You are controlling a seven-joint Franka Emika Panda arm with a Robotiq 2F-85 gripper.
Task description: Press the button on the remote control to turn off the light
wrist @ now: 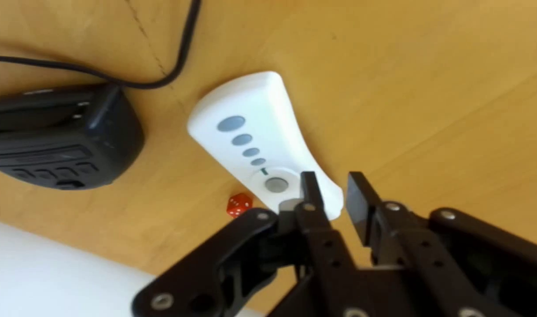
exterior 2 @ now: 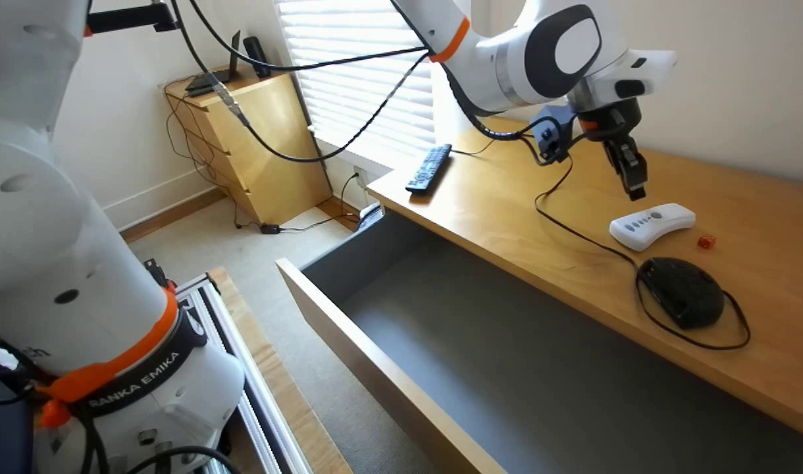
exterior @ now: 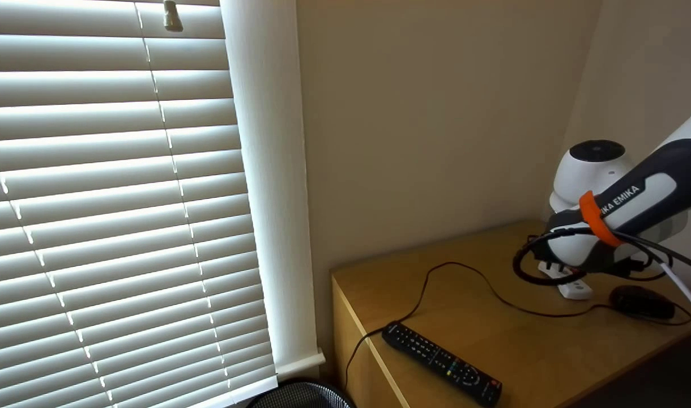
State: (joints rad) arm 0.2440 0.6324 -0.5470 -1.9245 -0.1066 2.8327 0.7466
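Observation:
The white remote control [exterior 2: 671, 220] lies on the wooden desk top [exterior 2: 507, 217], with small grey buttons and a larger round button. In the wrist view the remote [wrist: 264, 105] lies diagonally, and its round button [wrist: 276, 185] is just left of my left finger. It also shows in an exterior view [exterior: 575, 290], partly behind my arm. My gripper [wrist: 330, 185] is partly open, with nothing between its fingers. The left finger overlaps the remote's narrow end; the right finger is beside it. In an exterior view my gripper [exterior 2: 635, 191] is above the remote, apart from it. No light is identifiable.
A dark rounded corded device [wrist: 61, 141] lies beside the remote; its cable [exterior: 515, 306] crosses the desk. A red die [wrist: 240, 205] lies close to the remote. A long black remote [exterior: 442, 362] lies near the desk's end. A drawer [exterior 2: 362, 359] stands open below.

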